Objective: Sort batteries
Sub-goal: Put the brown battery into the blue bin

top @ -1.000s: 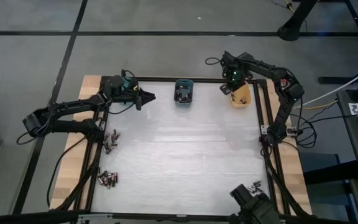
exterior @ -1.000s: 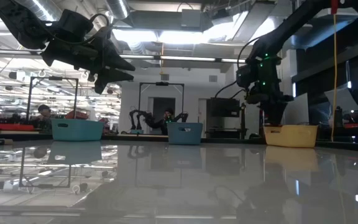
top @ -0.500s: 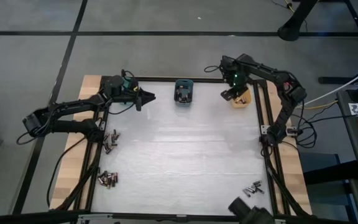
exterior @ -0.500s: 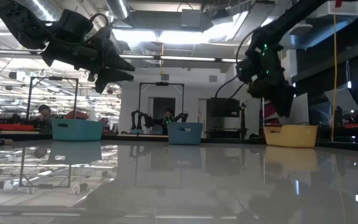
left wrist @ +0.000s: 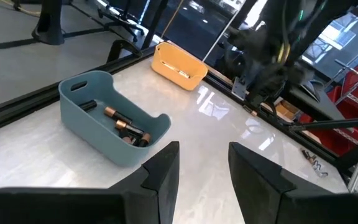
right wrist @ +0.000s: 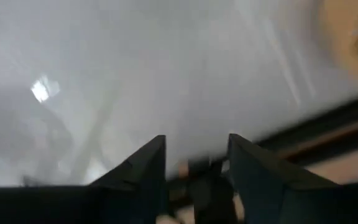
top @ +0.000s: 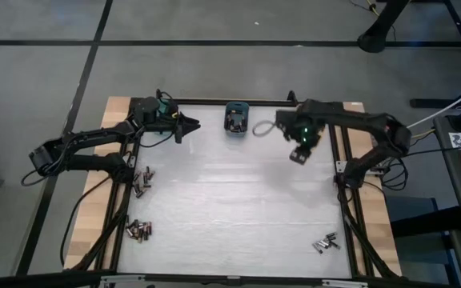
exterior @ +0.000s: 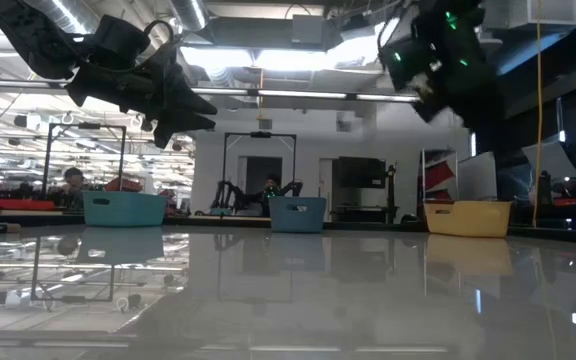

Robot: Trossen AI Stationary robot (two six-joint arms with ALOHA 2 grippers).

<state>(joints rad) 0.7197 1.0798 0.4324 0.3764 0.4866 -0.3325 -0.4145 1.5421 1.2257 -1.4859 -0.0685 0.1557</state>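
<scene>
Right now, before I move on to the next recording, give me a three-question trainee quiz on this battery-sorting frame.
1. True or false: the blue bin at the table's far edge already holds batteries.
2. Which gripper is over open table, away from every bin: A) left gripper, B) right gripper?
3. Fill in: seen from above, the loose batteries lie in two clusters at the table's left edge and one cluster near the ____ corner.

Key: 1 true. 2 B; its jaws stand apart with nothing between them. 3 near right.
</scene>
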